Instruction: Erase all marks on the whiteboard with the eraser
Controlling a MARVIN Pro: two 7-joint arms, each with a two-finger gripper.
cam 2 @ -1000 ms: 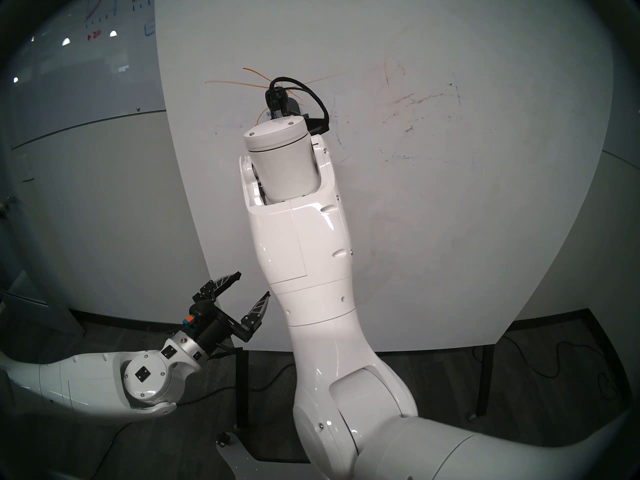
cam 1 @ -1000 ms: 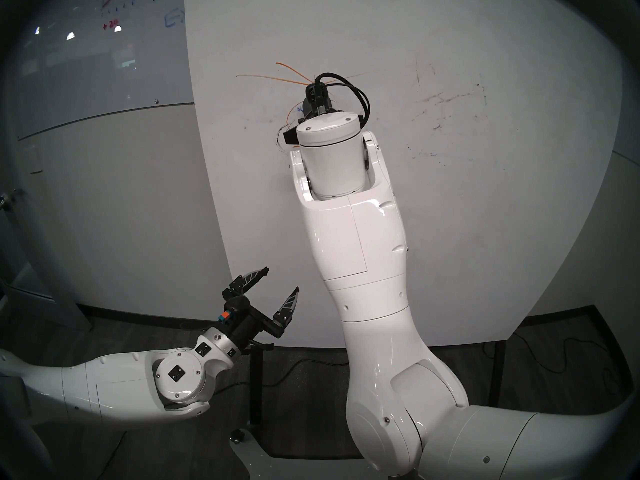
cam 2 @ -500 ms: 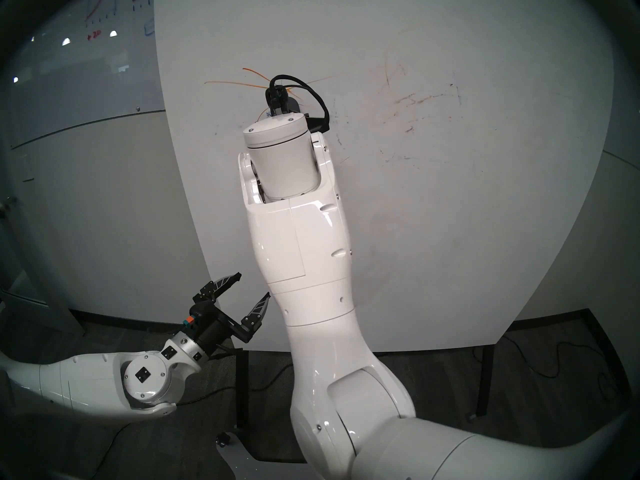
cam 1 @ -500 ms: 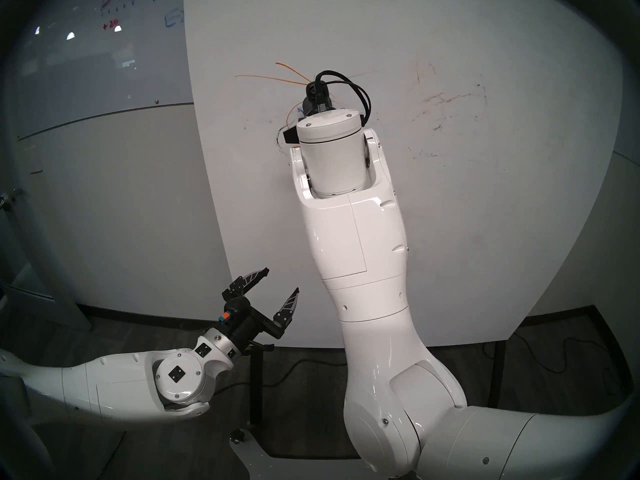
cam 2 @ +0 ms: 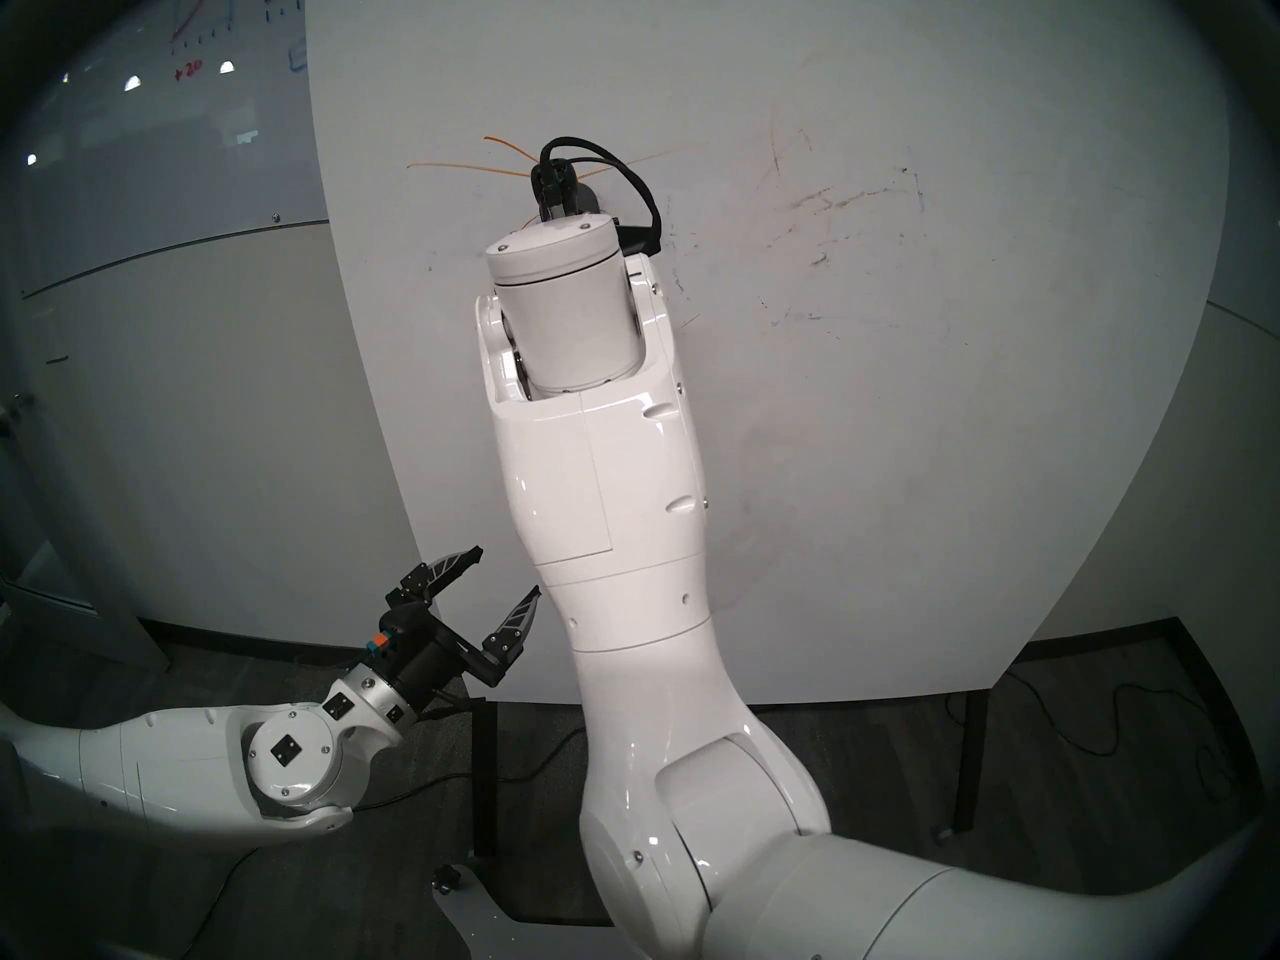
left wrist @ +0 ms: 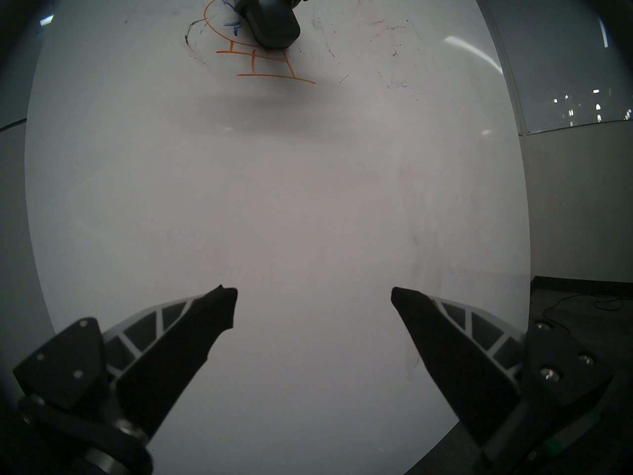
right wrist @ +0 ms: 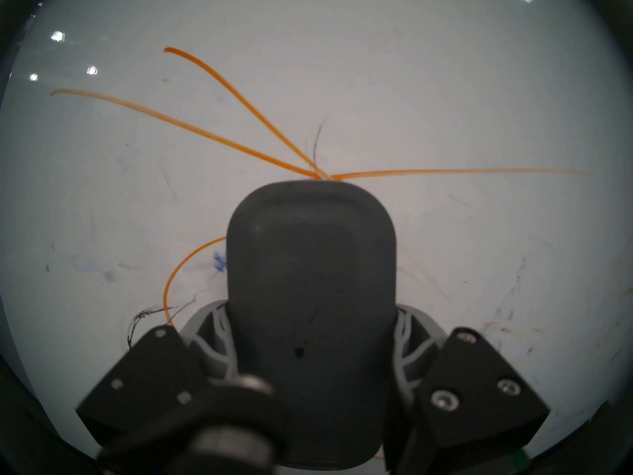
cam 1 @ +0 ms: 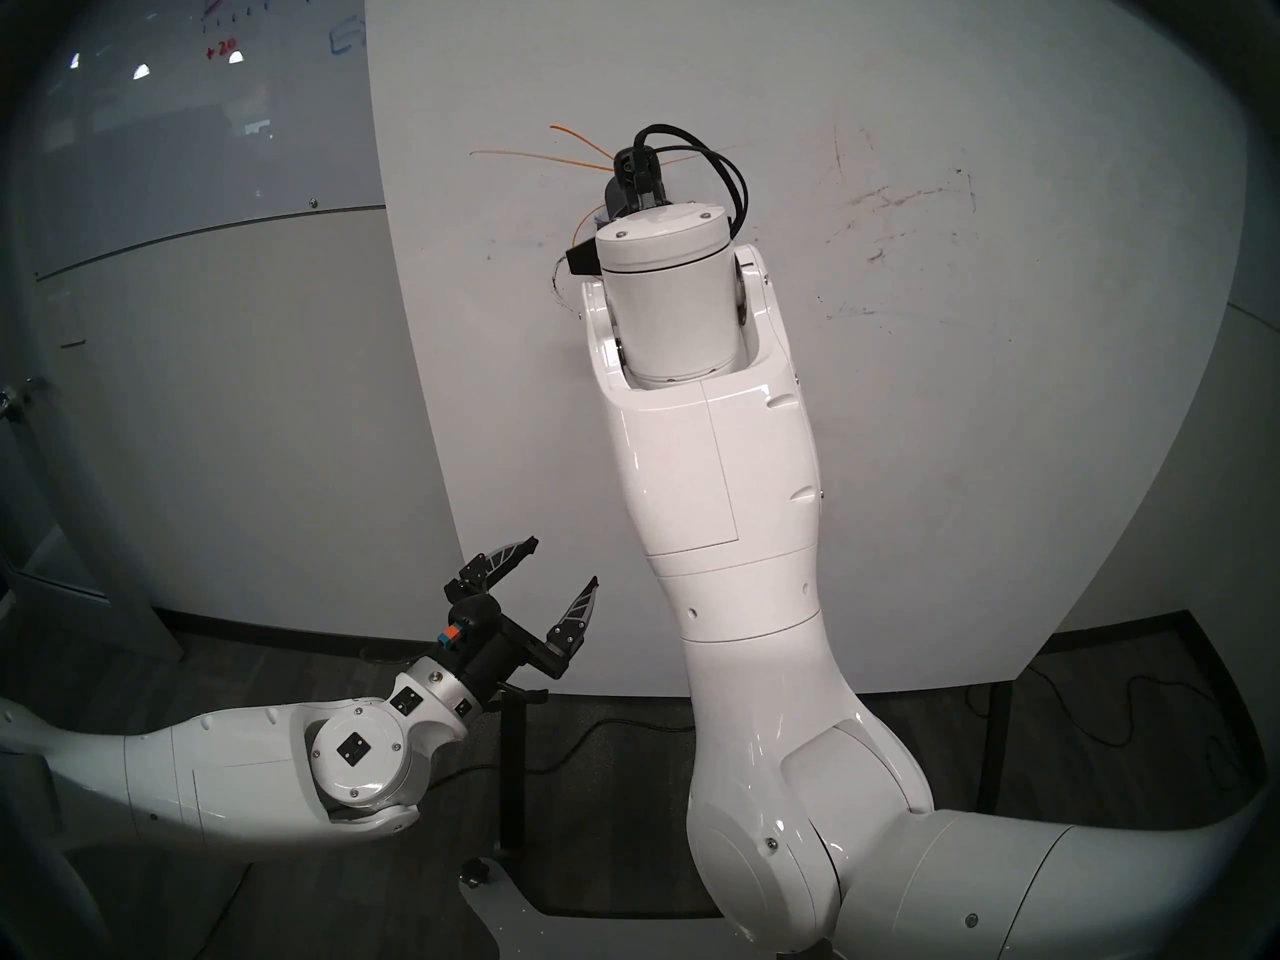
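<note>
Two arms: only the right one is working, and it's up high on the board!
Right gripper (right wrist: 310, 368): fingers clamped on the flanks of the eraser (right wrist: 310, 292), pinching its rear half so the rounded front end sticks out free to wipe.
Eraser position: flat face toward the whiteboard (cam 1: 900, 453), long axis upright, nose just touching the point where the orange rotor lines (right wrist: 219, 135) meet; whether it presses the surface or merely skims it, I cannot tell.
Helicopter drawing: orange cabin curve (right wrist: 181, 268) peeks out left of the pad, and the orange skids (left wrist: 270, 64) sit just below it in the left wrist view, so plenty of ink remains.
Blue stick figure (left wrist: 233, 25): right beside the eraser's left edge, partly hidden behind it.
Black scribble (left wrist: 191, 35): left of the cabin curve, untouched.
Reddish smudges (cam 1: 893, 196): well off to the right, with faint dark flecks below.
Left gripper (cam 1: 557, 571): fingers spread wide, holding nothing, parked low near the board's bottom-left edge, clear of the wiping path.
Judgement: early in the job; the rotor lines look like the next target.
</note>
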